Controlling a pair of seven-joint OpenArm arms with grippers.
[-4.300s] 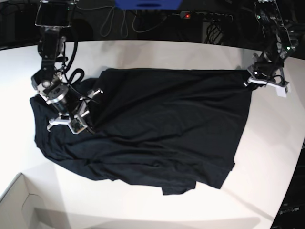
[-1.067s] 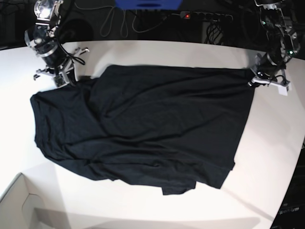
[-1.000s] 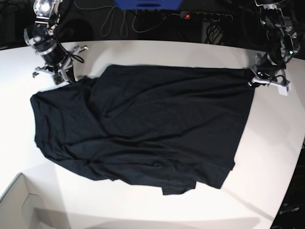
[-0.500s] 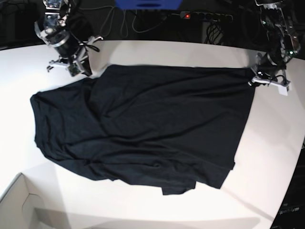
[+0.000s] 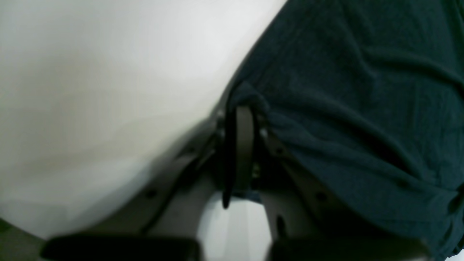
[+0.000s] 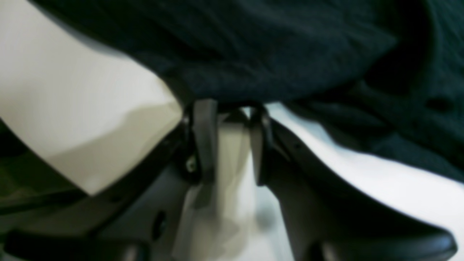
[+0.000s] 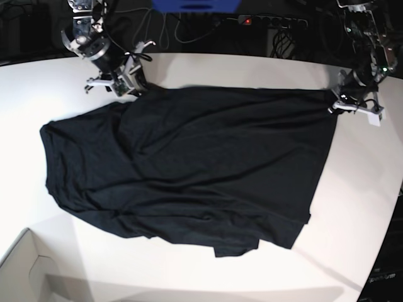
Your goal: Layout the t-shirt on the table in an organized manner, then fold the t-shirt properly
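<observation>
Both wrist views are coming out blurred. In the left wrist view the left gripper (image 5: 239, 119) is showing soft-edged, its base running off the bottom edge, and the t-shirt (image 5: 362, 108) is running off the top and right edges. In the right wrist view the right gripper (image 6: 228, 116) is smeared, fingertips tucked under the shirt hem, so contact is unclear. In the base view the cardboard box (image 7: 25, 270) is cut by the bottom-left corner, and the table (image 7: 352, 214) is cropped at right.
</observation>
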